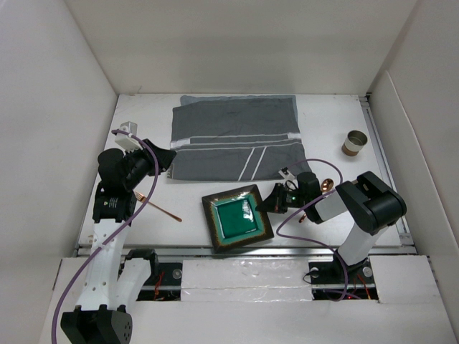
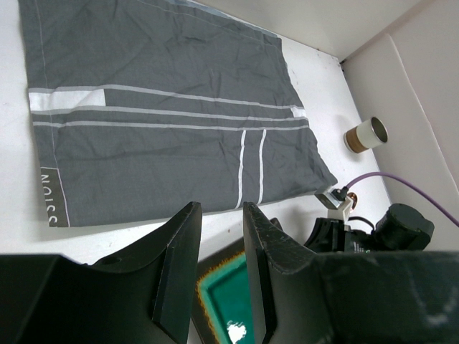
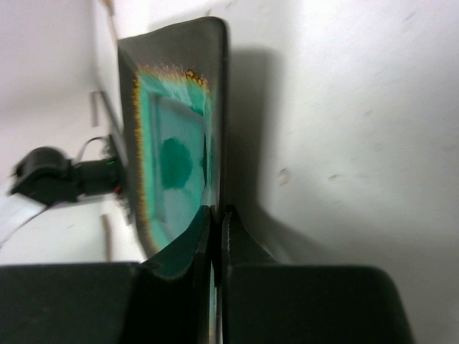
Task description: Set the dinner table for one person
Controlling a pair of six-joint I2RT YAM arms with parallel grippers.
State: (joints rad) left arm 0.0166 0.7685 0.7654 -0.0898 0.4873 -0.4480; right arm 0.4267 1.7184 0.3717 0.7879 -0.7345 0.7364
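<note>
Right end effector (image 3: 216, 216) pinches the rim of green plate (image 3: 172, 165).

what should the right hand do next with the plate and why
Probably lift the plate slightly and carry it toward the grey mat: the right hand pinches its rim, and it sits on bare table near the front edge, off the mat.

Observed on the tabletop (image 1: 323, 115): a grey striped cloth (image 1: 233, 136) lies flat at far centre. The square green plate (image 1: 238, 218) sits near the front edge, slightly skewed. The right pincer (image 1: 271, 201) meets its right rim. The left pincer (image 1: 168, 160) is at the cloth's left edge. A cup (image 1: 353, 142) sits far right, and a copper utensil (image 1: 161, 210) lies left of the plate.
</note>
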